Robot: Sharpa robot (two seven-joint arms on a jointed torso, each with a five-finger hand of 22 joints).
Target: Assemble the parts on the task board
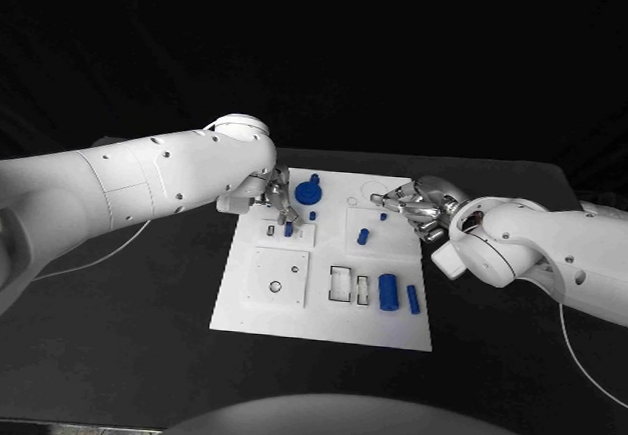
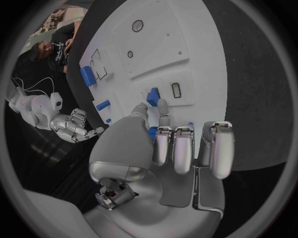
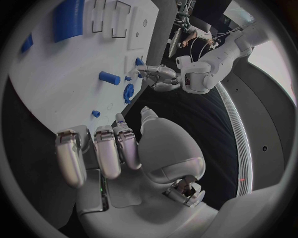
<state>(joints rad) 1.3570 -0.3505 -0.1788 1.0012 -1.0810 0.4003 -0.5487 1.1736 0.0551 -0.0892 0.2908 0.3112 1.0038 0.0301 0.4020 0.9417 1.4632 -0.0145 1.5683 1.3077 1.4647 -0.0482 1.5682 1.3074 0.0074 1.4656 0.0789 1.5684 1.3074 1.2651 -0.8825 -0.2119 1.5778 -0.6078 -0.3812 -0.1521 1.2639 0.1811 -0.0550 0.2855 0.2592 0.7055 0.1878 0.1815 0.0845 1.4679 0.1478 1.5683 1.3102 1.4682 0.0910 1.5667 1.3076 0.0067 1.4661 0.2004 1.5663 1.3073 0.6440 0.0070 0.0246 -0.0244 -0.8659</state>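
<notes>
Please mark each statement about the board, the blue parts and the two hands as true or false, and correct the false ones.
1. The task board lies on a black table. True.
2. The right hand holds the large blue cylinder. False: the cylinder lies free on the board, near the empty rectangular slots.
3. The left hand is over the far part of the board, beside the blue gear-shaped part. True.
4. All blue parts lie off the board. False: they are on it.
5. The thin blue rod lies beside the large blue cylinder. True.

Bare black table (image 1: pixel 134 315) lies open from 3 through 9 o'clock of the task board (image 1: pixel 322 318), while both hands crowd its 12 o'clock end.
</notes>
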